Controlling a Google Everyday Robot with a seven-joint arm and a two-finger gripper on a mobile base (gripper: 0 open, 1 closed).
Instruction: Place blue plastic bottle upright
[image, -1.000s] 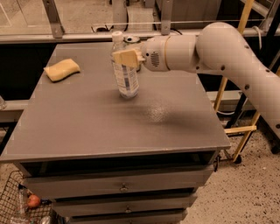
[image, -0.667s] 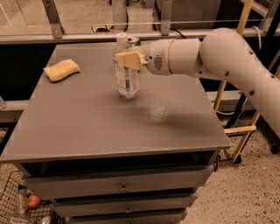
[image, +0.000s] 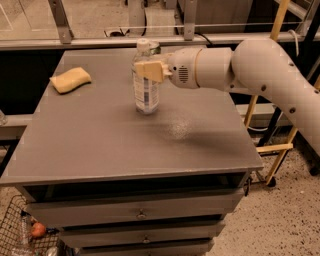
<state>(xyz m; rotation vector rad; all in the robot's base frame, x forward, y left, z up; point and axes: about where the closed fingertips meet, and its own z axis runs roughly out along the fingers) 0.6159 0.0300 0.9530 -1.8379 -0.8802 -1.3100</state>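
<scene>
The blue plastic bottle (image: 145, 90), clear with a white cap and a pale printed label, stands upright on the grey table top (image: 100, 145) at the back middle. My gripper (image: 149, 70) reaches in from the right, and its beige fingers (image: 152, 71) are opening around the bottle's shoulder just below the cap. The bottle's base rests on the table.
A yellow sponge (image: 70, 79) lies at the back left of the table. The top of a green can (image: 155, 47) shows just behind the bottle. A metal rail runs behind the table. A yellow-framed stand (image: 272, 100) is at the right, and a wire basket (image: 25, 235) is on the floor at lower left.
The gripper and the bottle's cap have shifted slightly to the right while the base stayed put, so the bottle now stands straighter.
</scene>
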